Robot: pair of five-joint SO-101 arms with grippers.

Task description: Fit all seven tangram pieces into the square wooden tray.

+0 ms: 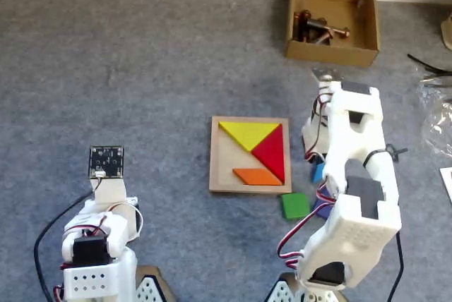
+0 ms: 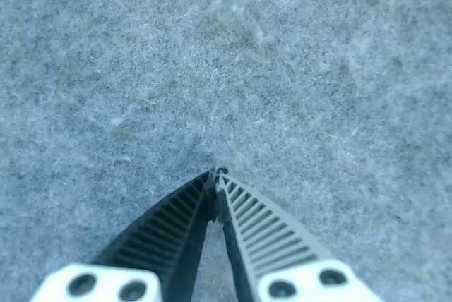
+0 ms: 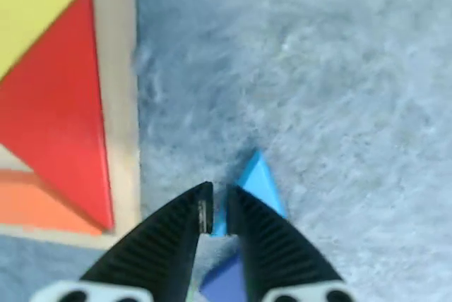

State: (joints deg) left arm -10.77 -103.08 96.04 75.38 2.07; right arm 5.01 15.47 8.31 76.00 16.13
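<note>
The right gripper (image 3: 220, 207), seen from its own wrist, points down at grey carpet (image 3: 339, 69). Its jaws are drawn in to a narrow slit, with one corner of the blue triangle (image 3: 260, 182) beneath it. They hold nothing, and the piece looks flat on the carpet. Just nearer the wrist lies a purple piece (image 3: 226, 281), touching or nearly touching the blue one. To the left of the fingertips, close by, is the square wooden tray (image 3: 126, 48). It holds a red triangle (image 3: 60, 104), a yellow triangle (image 3: 28, 13) and an orange piece (image 3: 35, 203).

The left gripper (image 2: 217, 175) is clenched tight, tips meeting, holding nothing above bare carpet, well apart from the tray.

From overhead, a green square (image 1: 295, 204) sits just outside the tray's near corner on the right arm's side. Farthest off stands a cardboard box (image 1: 328, 53).

Judged from this, three pieces are seated and the blue triangle is still on the carpet. The next move calls for gripping it, lifting it over the rim, then turning it to suit the tray's bare wood.
</note>
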